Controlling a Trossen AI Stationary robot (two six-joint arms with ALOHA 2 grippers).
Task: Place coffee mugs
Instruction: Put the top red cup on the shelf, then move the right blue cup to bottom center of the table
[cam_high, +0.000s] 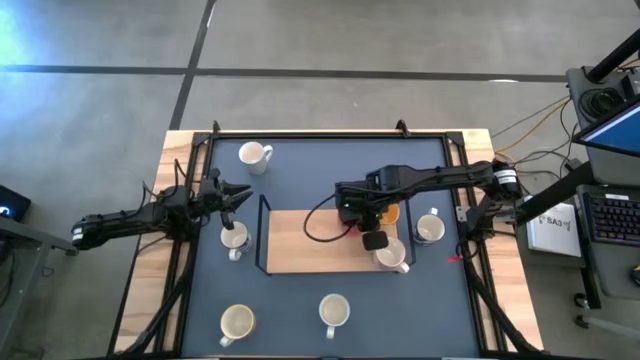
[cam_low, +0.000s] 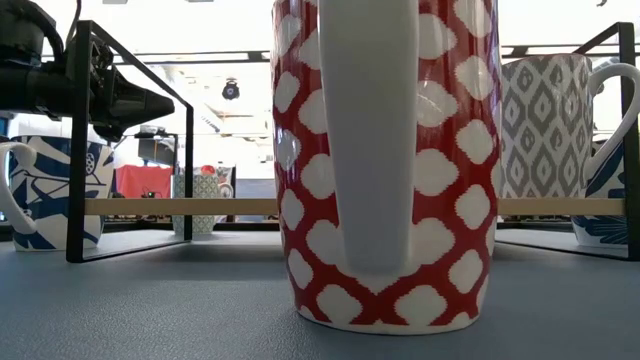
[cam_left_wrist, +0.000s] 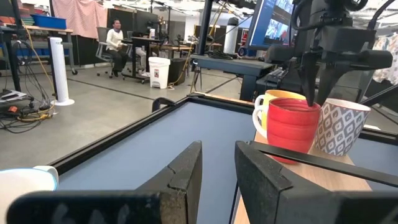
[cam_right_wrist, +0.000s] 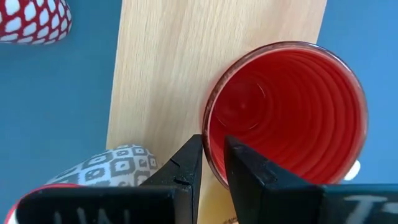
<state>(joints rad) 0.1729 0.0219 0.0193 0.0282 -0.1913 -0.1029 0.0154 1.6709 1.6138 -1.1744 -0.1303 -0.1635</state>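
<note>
A plain red mug (cam_right_wrist: 286, 118) stands on the wooden shelf (cam_high: 300, 245) at mid-table, next to an orange mug (cam_left_wrist: 273, 98) and a grey-patterned mug (cam_left_wrist: 341, 127). My right gripper (cam_right_wrist: 212, 149) is above the red mug, slightly open at its rim. My left gripper (cam_high: 238, 196) hovers open and holding nothing at the table's left, beside a white-lined mug (cam_high: 235, 238). Other mugs stand on the blue mat. One is red-and-white patterned (cam_low: 370, 170) and fills the low view. My right gripper has its fingers parted about the red mug's rim (cam_right_wrist: 210, 134), on the side toward the grey-patterned mug. One finger (cam_right_wrist: 249, 171) is inside the mug and the other is outside. The fingers come from above, pointing down. The mug is upright with its base at the shelf top.
The shelf is a wooden board on a black wire frame (cam_low: 82, 150). Mugs stand on the mat at the far left (cam_high: 252, 155), the near side (cam_high: 237, 322) and the right (cam_high: 430, 228). A black rail frames the table. A person sits far off in the room (cam_left_wrist: 113, 38).
</note>
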